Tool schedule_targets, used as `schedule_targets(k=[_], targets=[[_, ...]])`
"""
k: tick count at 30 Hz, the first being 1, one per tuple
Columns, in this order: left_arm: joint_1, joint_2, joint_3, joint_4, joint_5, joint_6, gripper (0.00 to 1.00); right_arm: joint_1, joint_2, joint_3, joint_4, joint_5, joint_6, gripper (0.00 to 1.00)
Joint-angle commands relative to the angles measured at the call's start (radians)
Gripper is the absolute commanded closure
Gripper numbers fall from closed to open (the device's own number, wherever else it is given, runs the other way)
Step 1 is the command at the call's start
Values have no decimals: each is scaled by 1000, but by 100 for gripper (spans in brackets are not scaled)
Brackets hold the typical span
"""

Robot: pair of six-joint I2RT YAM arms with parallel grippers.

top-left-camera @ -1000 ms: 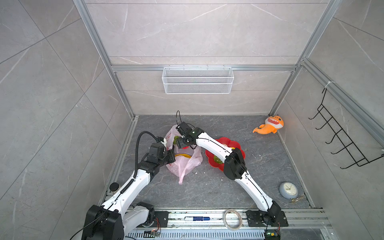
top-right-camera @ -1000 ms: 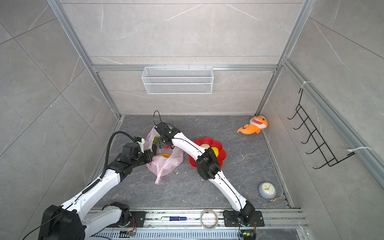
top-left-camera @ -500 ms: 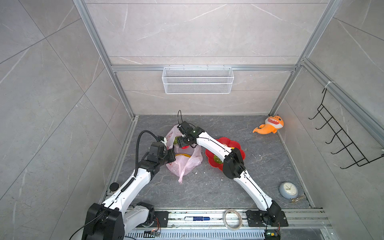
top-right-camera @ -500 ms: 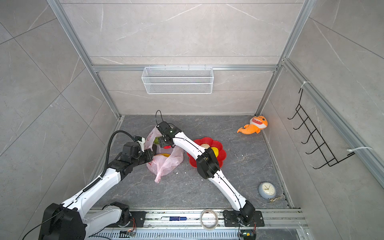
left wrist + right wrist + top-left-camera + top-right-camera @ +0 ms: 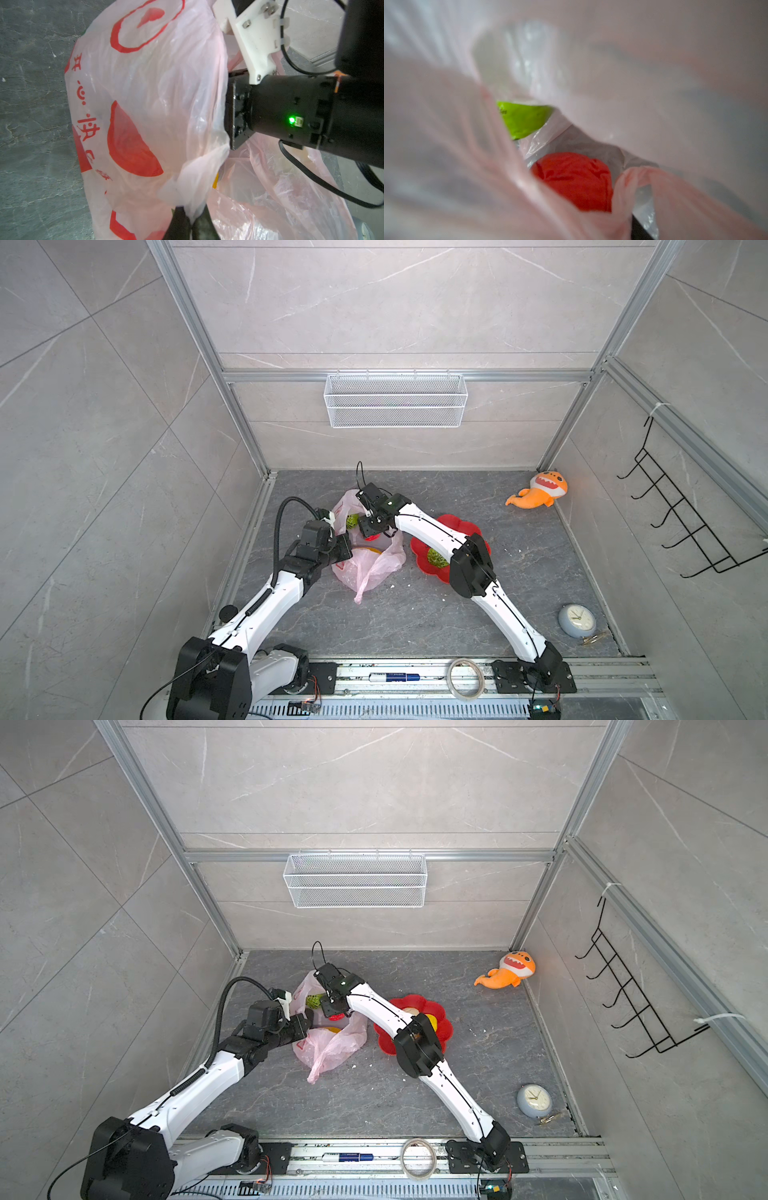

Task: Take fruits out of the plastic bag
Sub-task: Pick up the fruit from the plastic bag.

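Observation:
The pink plastic bag (image 5: 376,568) (image 5: 332,1046) lies on the floor with its mouth lifted. My left gripper (image 5: 192,220) (image 5: 345,549) is shut on a fold of the bag's rim. My right gripper (image 5: 370,529) (image 5: 332,1009) reaches down into the mouth. Right below it sits the red apple (image 5: 575,178) (image 5: 371,536), with a bumpy green ball (image 5: 523,120) (image 5: 352,521) beyond. Bag film hides its jaws, apart from one dark finger (image 5: 639,229). A yellow fruit (image 5: 368,549) (image 5: 216,180) shows inside the bag. Another green ball (image 5: 436,558) lies on the red plate (image 5: 467,531).
An orange plush shark (image 5: 540,491) lies at the back right. A small clock (image 5: 577,620) sits front right. A tape roll (image 5: 467,678) and a marker (image 5: 392,676) lie on the front rail. A wire basket (image 5: 395,400) hangs on the back wall and a hook rack (image 5: 685,522) on the right wall.
The right gripper's head has dipped a little further into the bag's mouth. The left arm and the bag have hardly moved.

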Motion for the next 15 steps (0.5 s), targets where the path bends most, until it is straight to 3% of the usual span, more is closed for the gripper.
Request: schedule_targets(k=[1, 7, 15], targets=[[-3, 2, 37, 46, 5, 8, 100, 20, -133, -70, 22, -14, -33, 57], [-3, 4, 36, 53, 13, 7, 100, 20, -240, -186, 78, -50, -40, 57], [-3, -9, 24, 65, 14, -5, 100, 20, -279, -191, 77, -101, -45, 58]])
